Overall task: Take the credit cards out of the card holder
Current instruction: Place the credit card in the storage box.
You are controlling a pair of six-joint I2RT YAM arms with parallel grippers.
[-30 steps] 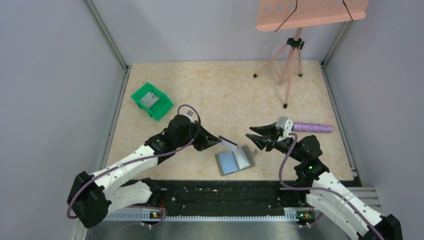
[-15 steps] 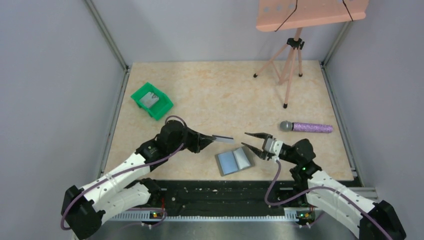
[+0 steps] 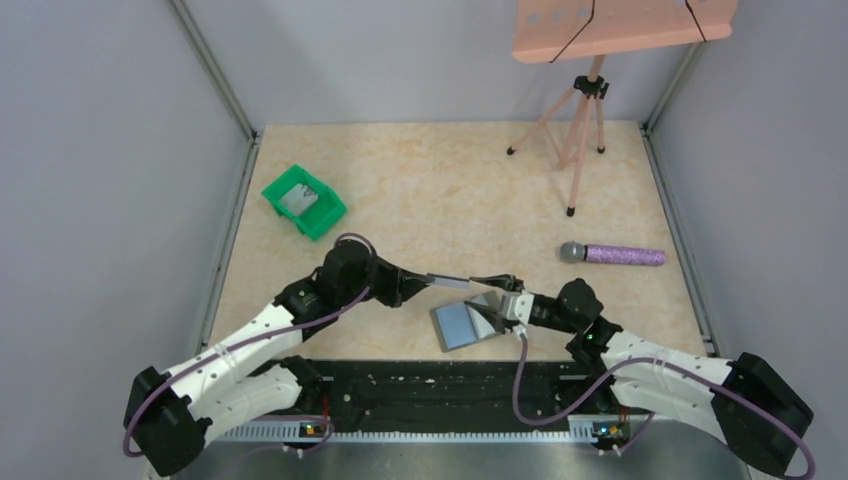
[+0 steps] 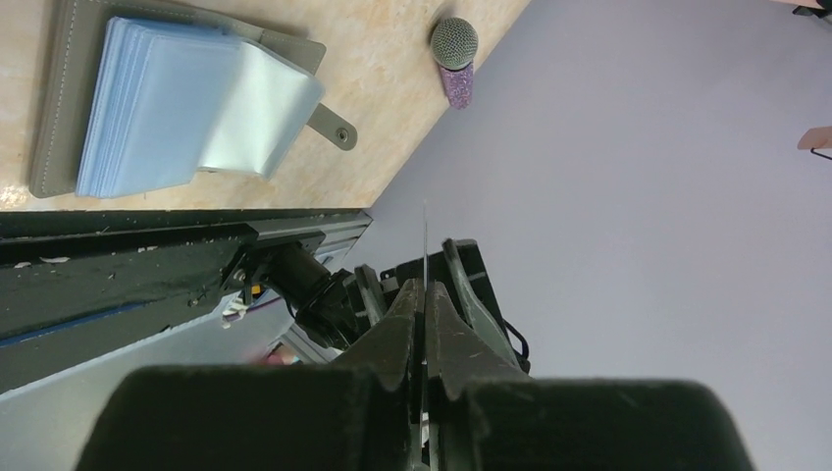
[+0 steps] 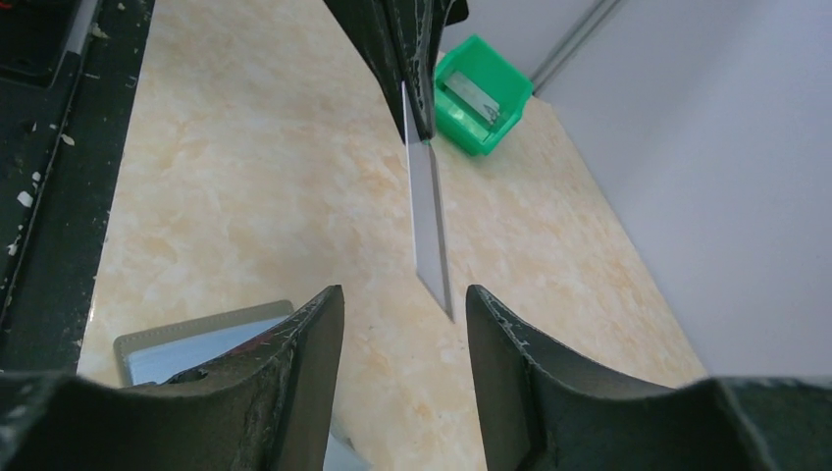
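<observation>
The card holder (image 3: 458, 325) lies open near the table's front edge, a stack of pale blue sleeves (image 4: 157, 103) showing inside. My left gripper (image 3: 425, 281) is shut on one grey credit card (image 3: 448, 281), holding it edge-up above the back edge of the holder. In the left wrist view the card (image 4: 426, 245) shows as a thin line between the pressed fingers. My right gripper (image 3: 492, 297) faces it from the right, open, with the card's free end (image 5: 429, 226) just ahead of the gap between its fingers (image 5: 294, 363). The holder's corner (image 5: 186, 339) sits beneath.
A green bin (image 3: 322, 222) with a grey card inside stands at the left. A purple microphone (image 3: 612, 254) lies to the right. A pink tripod (image 3: 580, 140) stands at the back right. Walls close the table on three sides.
My right arm has swung left and down toward the held card, and its jaws have spread wider. My left gripper has moved the card slightly and stays shut on it.
</observation>
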